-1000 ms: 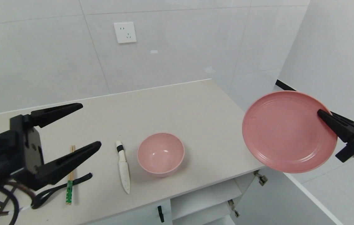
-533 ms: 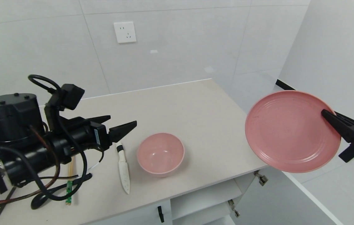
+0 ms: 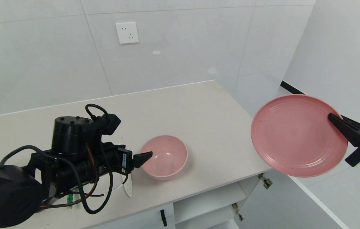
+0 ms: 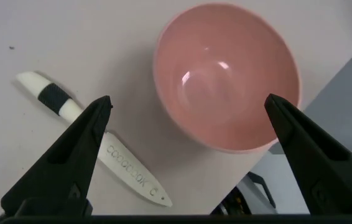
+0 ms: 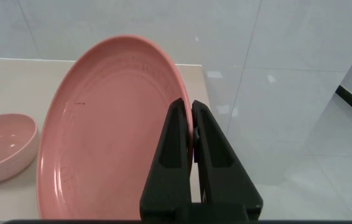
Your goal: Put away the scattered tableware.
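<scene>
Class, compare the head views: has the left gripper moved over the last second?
Yes. The left gripper moved right along the counter, up to the pink bowl.

The bowl is showing smooth pink plastic with a soft gloss. The plate, the same pink, is looking duller, with fine raised rings. Just beside the bowl, the knife is looking like smooth white plastic. The tabletop under the bowl is appearing matt and stone-like. The fingers are looking like matt black plastic.
</scene>
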{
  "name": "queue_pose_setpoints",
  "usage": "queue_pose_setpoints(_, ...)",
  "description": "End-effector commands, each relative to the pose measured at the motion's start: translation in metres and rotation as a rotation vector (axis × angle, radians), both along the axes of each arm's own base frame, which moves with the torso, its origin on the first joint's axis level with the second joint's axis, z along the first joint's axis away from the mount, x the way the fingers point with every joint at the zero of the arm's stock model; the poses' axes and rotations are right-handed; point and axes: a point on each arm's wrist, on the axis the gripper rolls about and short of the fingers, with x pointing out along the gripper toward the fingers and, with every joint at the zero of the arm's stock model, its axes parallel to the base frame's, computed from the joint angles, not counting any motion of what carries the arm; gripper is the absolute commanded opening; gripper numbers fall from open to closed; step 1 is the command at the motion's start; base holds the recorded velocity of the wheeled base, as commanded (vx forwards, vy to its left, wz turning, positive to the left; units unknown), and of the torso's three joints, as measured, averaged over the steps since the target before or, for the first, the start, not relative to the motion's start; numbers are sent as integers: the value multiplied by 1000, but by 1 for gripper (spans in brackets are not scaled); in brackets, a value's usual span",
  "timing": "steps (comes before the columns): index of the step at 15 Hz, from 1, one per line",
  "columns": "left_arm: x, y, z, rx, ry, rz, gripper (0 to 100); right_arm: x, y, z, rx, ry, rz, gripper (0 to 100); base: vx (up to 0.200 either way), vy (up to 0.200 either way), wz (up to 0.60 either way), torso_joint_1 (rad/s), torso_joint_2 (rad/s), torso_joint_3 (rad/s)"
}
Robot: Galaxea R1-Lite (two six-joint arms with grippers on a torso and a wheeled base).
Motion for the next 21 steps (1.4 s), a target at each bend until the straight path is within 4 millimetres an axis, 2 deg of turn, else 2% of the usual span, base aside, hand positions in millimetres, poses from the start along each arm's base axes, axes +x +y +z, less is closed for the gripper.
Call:
queue_pose_setpoints(1,4,-8,-16,37,45,0,100,0,0,-1,-1,6,2,0,0,0,0,0,0,0)
queue_pose_setpoints(6,38,-12,-34,34,23,57,100,0,0,-2,-4,7,3,0,0,0,0,0,0,0)
queue_pose_setpoints(8,37,-15,-44,48,55,36,100,0,0,-2,-4,7,3,0,0,0,0,0,0,0)
queue_pose_setpoints(14,38,-16,-54,52,85,26,100,0,1,-1,-3,4,3,0,0,0,0,0,0,0)
queue_pose_setpoints(15,34,-16,-55,55,95,20,0,0,1,-1,-3,4,3,0,0,0,0,0,0,0)
queue_pose_setpoints(19,28,-17,-60,55,123,18,0,0,0,-1,-3,0,3,0,0,0,0,0,0,0)
queue_pose_setpoints(20,28,-17,-58,52,118,15,0,0,0,-1,-3,0,0,0,0,0,0,0,0,0)
queue_pose_setpoints(21,28,-18,-47,26,66,12,0,0,0,-1,-3,0,0,0,0,0,0,0,0,0)
